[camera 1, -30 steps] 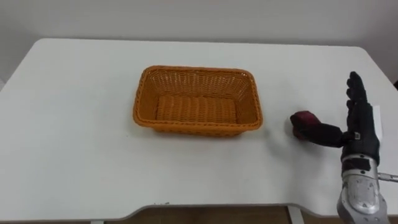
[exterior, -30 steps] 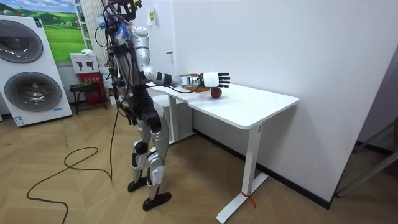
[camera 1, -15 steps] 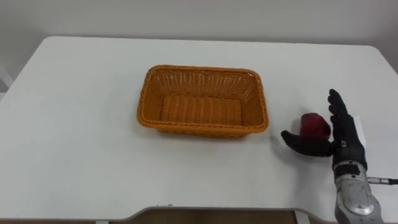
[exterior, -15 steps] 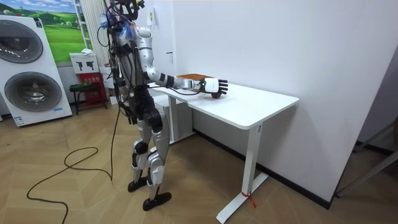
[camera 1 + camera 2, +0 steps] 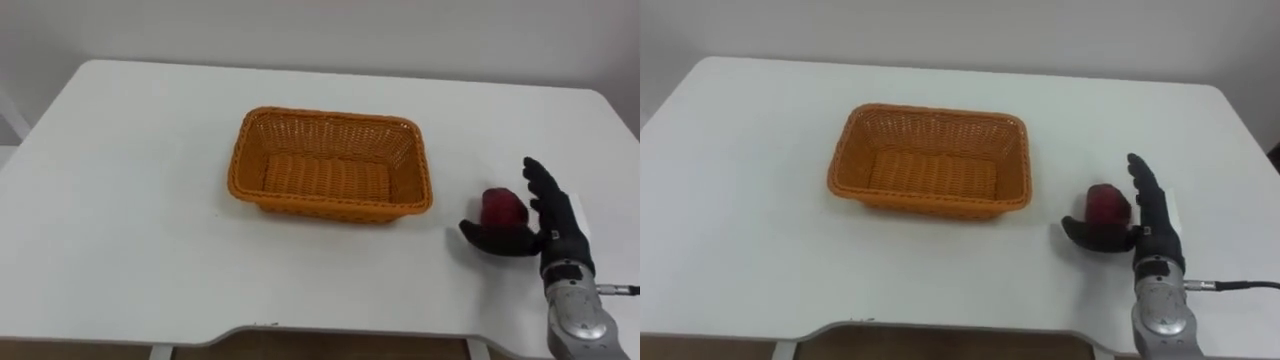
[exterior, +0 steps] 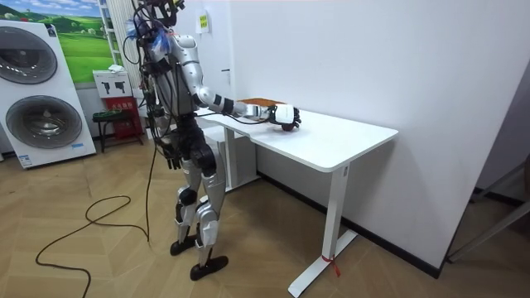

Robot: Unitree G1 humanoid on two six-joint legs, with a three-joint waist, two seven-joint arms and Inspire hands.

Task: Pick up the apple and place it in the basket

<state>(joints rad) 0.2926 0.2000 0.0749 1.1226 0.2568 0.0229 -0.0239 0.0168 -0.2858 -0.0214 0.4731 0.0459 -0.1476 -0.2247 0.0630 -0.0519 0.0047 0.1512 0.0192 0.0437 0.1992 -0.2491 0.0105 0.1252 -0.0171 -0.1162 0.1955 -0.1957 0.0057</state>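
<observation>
We see the apple (image 5: 503,207) lying on the white table (image 5: 130,200), to the right of the basket (image 5: 330,205) and apart from it. Our right hand (image 5: 555,225) cups the apple without clamping it. The fingers are straight and spread along its right side, and the thumb reaches under its near edge. In the room view we stand at the table's long side, right arm stretched over the top.

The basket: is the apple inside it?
No, the basket holds nothing; the apple lies on the table right of it, at the right hand.
</observation>
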